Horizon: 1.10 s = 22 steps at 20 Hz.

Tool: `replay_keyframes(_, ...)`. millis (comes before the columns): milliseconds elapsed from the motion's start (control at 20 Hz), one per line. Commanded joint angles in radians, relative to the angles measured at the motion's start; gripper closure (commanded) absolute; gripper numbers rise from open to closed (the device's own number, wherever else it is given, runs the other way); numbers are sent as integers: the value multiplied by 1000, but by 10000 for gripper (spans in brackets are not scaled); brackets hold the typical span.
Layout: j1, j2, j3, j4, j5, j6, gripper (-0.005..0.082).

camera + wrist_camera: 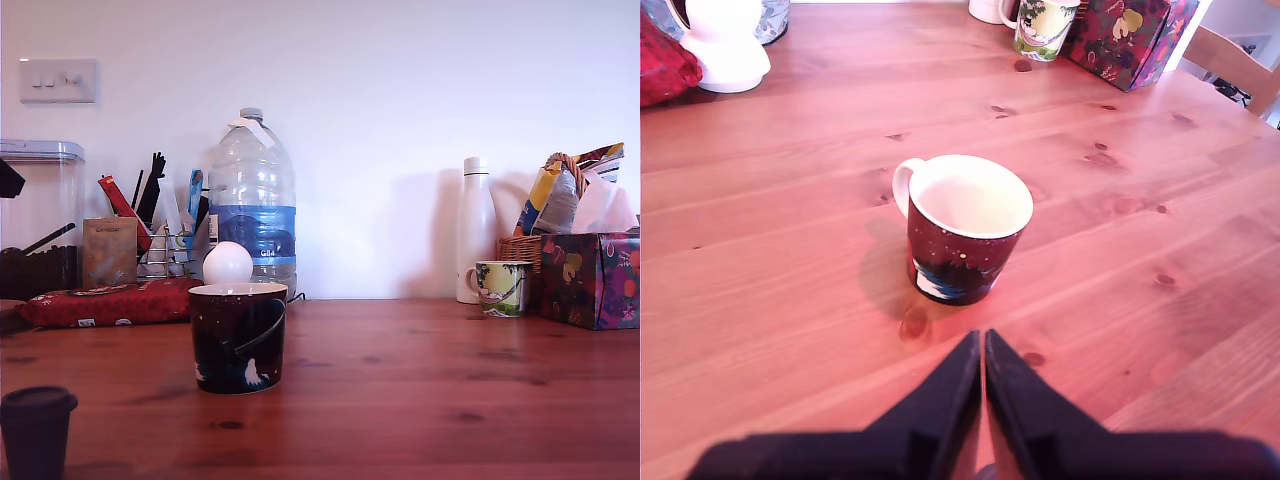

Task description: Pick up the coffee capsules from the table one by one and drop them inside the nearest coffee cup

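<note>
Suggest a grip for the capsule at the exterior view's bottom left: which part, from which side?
Judging from the exterior view, come from straight above and close on the tapered body just under the wide rim of the coffee capsule. It stands upright on the table, so the rim should catch on the fingers. The gripper looks shut and must open first.

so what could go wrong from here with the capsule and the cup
1. The gripper is shut and empty above the table, aimed at the coffee cup, while the one visible coffee capsule stands at the exterior view's lower left and only just shows at the wrist view's bottom edge; the arm may miss it.
2. Its fingers are pressed together; they must open before any grasp, or they may knock the capsule over.
</note>
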Motion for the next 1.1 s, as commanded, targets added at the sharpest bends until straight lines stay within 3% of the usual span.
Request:
replay_keyframes(0, -3, 3, 5, 6, 0, 0, 788)
replay_keyframes(300, -3, 3, 5, 13, 0, 3, 788)
replay_keyframes(550, -3, 3, 5, 13, 1, -25, 749)
replay_keyframes(650, -3, 3, 5, 21, 0, -30, 592)
replay_keyframes(800, -3, 3, 5, 61, 0, -30, 127)
replay_keyframes(850, -3, 3, 5, 70, 1, -29, 32)
replay_keyframes(1050, -3, 3, 5, 67, 25, -29, 15)
